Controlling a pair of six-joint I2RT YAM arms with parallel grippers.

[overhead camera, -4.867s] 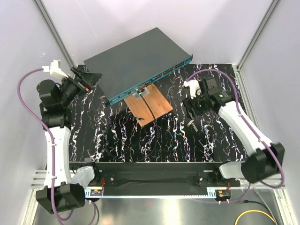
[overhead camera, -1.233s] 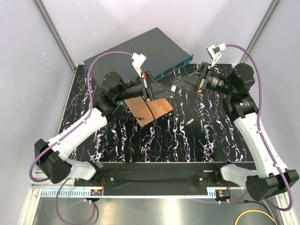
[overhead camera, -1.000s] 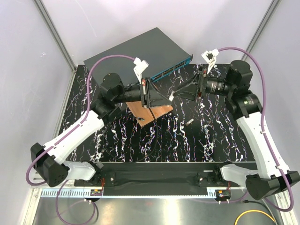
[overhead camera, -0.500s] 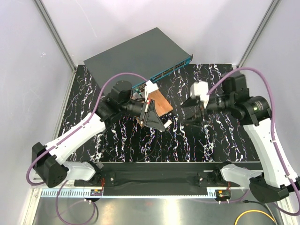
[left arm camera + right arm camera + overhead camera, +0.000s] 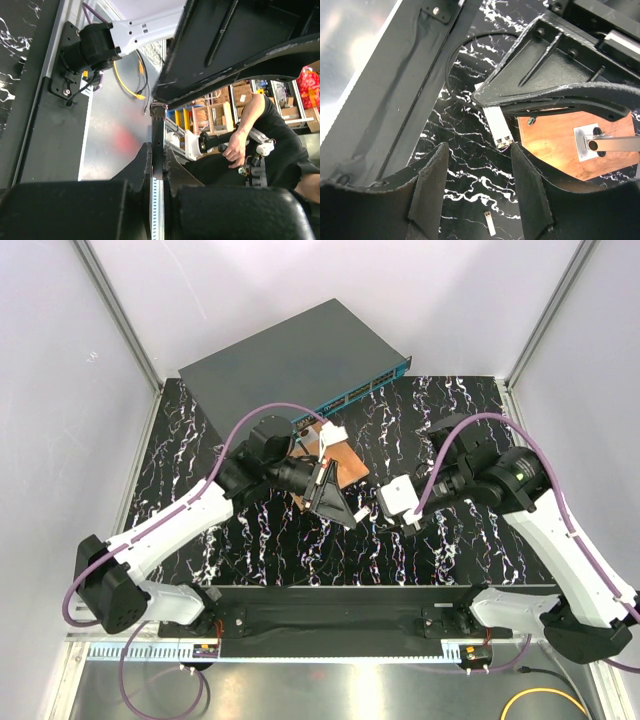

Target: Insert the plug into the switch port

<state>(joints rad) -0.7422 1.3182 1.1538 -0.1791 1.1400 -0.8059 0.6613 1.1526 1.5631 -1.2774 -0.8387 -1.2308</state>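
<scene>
1. The left arm (image 5: 170, 530) stretches from its base at 7 o'clock to the table's middle. The left gripper (image 5: 482, 99) points toward 5 o'clock, with its fingers pressed together on the plug (image 5: 497, 125).
2. The right arm (image 5: 560, 540) folds in from 3 o'clock toward the middle. The right gripper (image 5: 479, 150) is spread and faces the plug's tip, which sits just beside one finger — I cannot tell whether they touch.
3. The switch (image 5: 290, 365) lies at 12 o'clock, well apart from the plug — the copper board (image 5: 340, 458) lies just in front of it.

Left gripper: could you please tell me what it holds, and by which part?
The left gripper pinches the plug by its back end; the tip juts out free.
</scene>
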